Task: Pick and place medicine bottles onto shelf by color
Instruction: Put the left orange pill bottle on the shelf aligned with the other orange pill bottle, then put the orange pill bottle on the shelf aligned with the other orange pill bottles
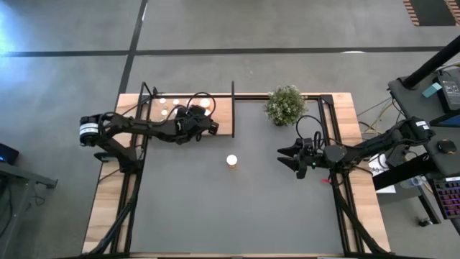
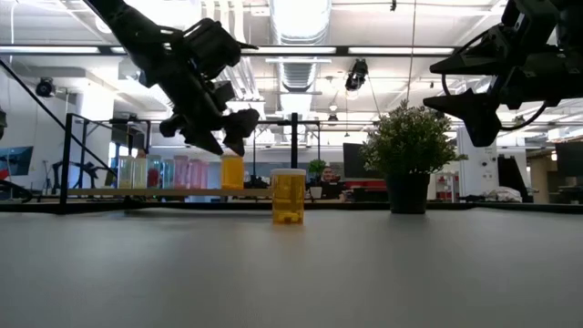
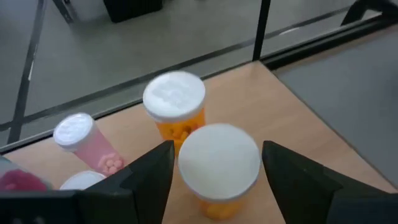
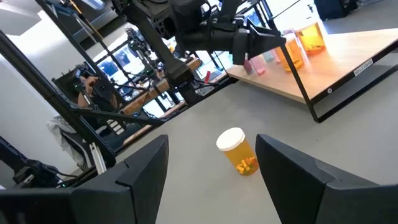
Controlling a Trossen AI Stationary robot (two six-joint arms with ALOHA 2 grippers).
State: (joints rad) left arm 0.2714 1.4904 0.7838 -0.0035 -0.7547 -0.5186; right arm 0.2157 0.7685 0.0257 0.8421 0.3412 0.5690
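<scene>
Left hand [image 3: 217, 180] hangs spread around an orange bottle [image 3: 219, 167] on the shelf [image 3: 298, 118].

Bottles [image 1: 175, 106] on shelf [image 1: 224, 115]; one bottle [image 1: 231, 160] mid-table; plant [image 1: 285, 105] behind.

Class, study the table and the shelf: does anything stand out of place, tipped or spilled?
Only one orange bottle stands alone mid-table, upright and capped, away from the shelf where the other bottles stand. Nothing looks tipped or spilled.
</scene>
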